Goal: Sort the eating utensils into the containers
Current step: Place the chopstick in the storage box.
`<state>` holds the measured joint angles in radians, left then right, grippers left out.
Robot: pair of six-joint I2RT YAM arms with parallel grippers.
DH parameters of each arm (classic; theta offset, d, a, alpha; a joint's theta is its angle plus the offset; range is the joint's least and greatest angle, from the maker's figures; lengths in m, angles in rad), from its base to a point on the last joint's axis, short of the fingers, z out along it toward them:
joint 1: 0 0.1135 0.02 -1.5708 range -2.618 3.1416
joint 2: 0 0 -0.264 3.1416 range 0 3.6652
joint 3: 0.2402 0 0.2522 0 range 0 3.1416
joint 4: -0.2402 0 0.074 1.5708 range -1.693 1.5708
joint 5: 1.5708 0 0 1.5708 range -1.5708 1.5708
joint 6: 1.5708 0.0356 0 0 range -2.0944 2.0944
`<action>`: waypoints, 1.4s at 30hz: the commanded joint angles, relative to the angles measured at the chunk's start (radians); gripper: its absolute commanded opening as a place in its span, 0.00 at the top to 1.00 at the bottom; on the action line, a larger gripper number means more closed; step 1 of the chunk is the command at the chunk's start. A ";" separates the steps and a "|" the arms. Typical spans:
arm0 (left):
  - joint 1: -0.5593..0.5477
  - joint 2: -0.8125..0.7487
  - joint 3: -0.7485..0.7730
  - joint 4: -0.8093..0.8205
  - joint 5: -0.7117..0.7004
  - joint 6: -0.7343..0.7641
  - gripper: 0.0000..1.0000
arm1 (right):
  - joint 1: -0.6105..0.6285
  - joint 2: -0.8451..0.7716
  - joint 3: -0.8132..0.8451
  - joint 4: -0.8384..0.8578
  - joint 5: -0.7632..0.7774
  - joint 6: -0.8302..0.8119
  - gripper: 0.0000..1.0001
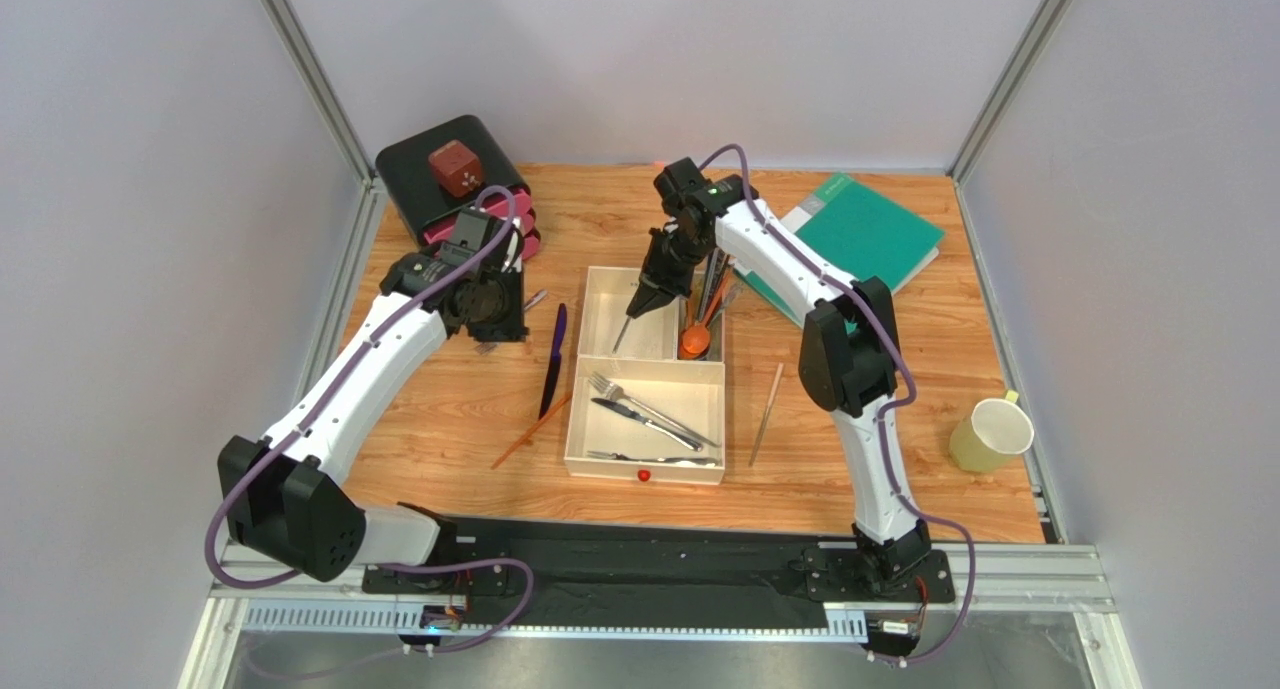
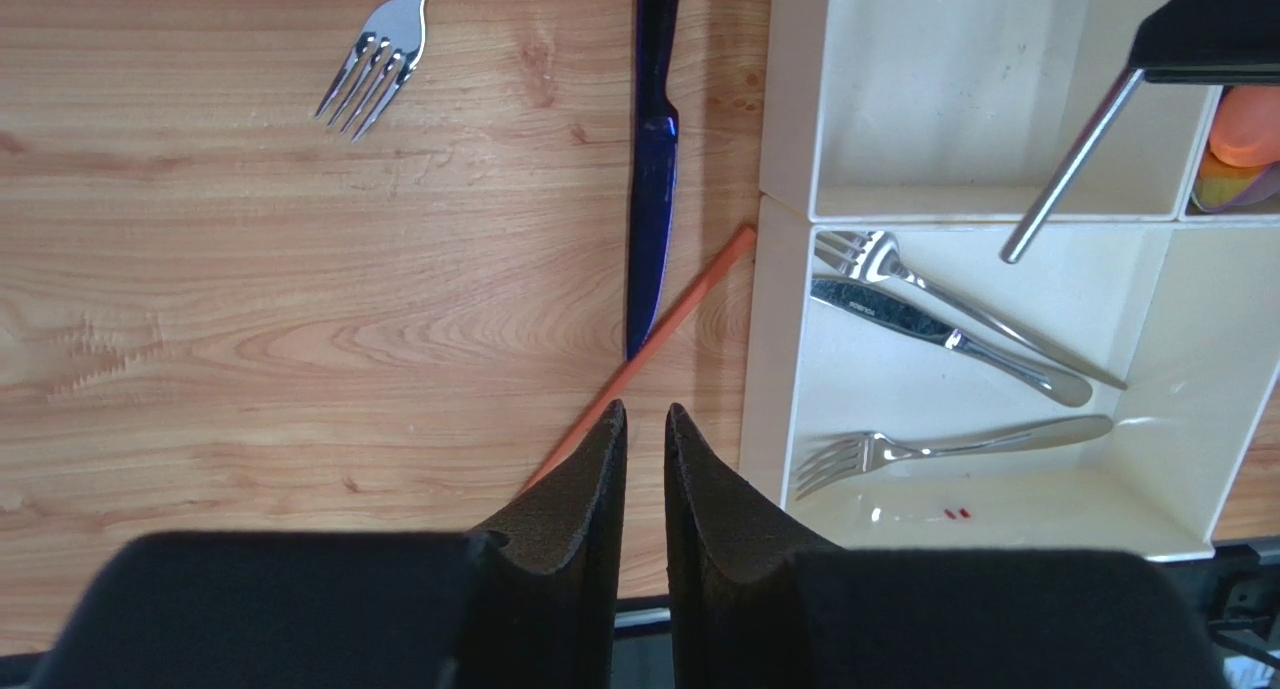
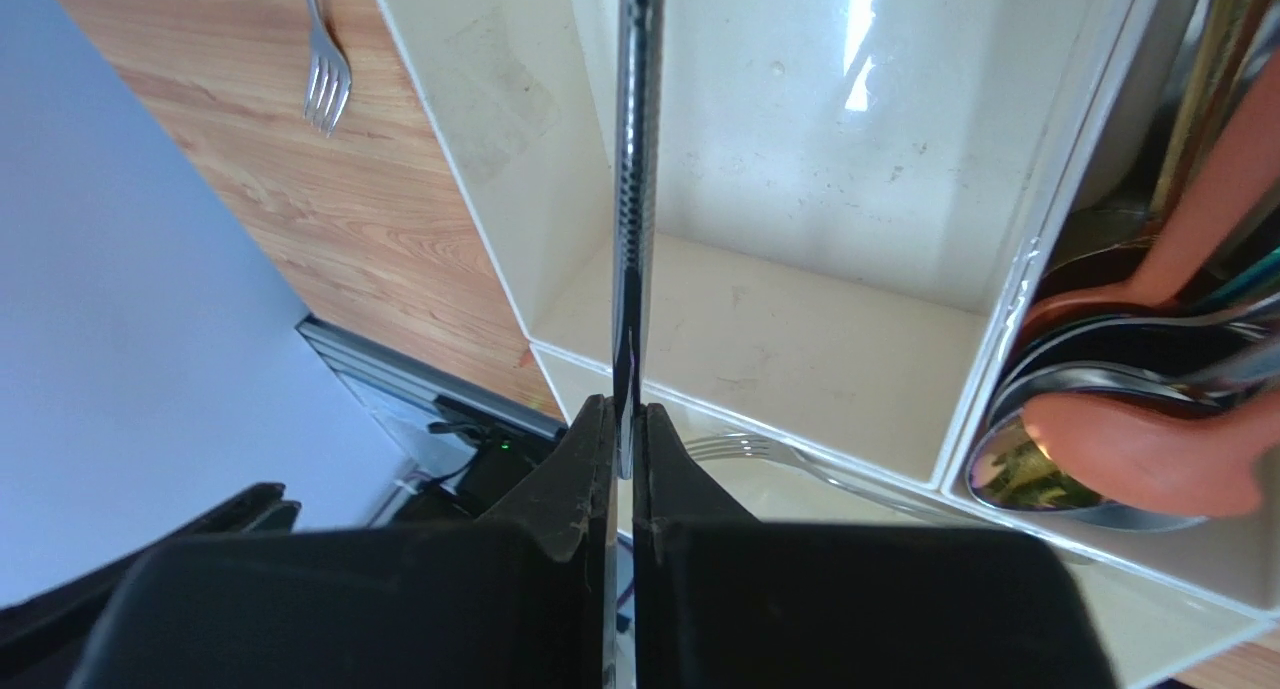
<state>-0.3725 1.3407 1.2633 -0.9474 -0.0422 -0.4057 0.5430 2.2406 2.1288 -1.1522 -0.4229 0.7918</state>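
Note:
My right gripper (image 1: 657,289) (image 3: 625,412) is shut on a slim silver chopstick (image 3: 636,194) (image 2: 1067,172). It hangs tilted over the empty small compartment of the cream tray (image 1: 601,472) (image 2: 766,344). The other small compartment holds orange and silver spoons (image 3: 1157,449) (image 1: 699,329). Two silver forks and a knife (image 2: 932,329) lie in the large compartment. My left gripper (image 1: 493,314) (image 2: 646,419) hovers left of the tray, jaws narrowly open and empty. Below it lie an orange chopstick (image 2: 661,337), a blue-purple knife (image 2: 654,164) and a silver fork (image 2: 376,52).
A black box with pink drawers (image 1: 451,179) stands at the back left with a red-brown cube (image 1: 454,166) on top. A green folder (image 1: 857,236) lies back right. A pale yellow cup (image 1: 992,434) stands right. Another slim chopstick (image 1: 766,415) lies right of the tray.

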 commanded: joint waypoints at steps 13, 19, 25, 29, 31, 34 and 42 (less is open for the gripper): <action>0.006 -0.067 -0.015 -0.019 -0.061 0.008 0.80 | 0.034 0.042 -0.081 0.233 -0.045 0.320 0.77; 0.006 -0.069 -0.018 -0.017 -0.064 0.011 0.80 | 0.028 0.004 -0.128 0.246 -0.028 0.331 0.70; 0.006 -0.058 0.001 -0.017 -0.065 0.008 0.80 | 0.003 -0.045 -0.150 0.249 -0.071 0.270 0.70; 0.006 -0.057 0.001 -0.013 -0.068 0.007 0.80 | -0.023 -0.241 -0.263 0.238 -0.004 0.184 0.70; 0.006 -0.051 0.001 -0.008 -0.064 0.005 0.80 | -0.047 -0.327 -0.364 0.236 0.033 0.169 0.70; 0.006 -0.023 0.025 -0.005 -0.055 0.016 0.80 | -0.081 -0.472 -0.473 0.227 0.098 0.143 0.70; 0.006 0.049 0.100 0.004 -0.019 0.028 0.80 | -0.164 -0.578 -0.562 0.036 0.211 -0.040 0.67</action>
<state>-0.3714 1.3716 1.3125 -0.9623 -0.0891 -0.3977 0.4072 1.6573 1.6470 -1.0084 -0.2955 0.8692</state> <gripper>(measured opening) 0.197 0.324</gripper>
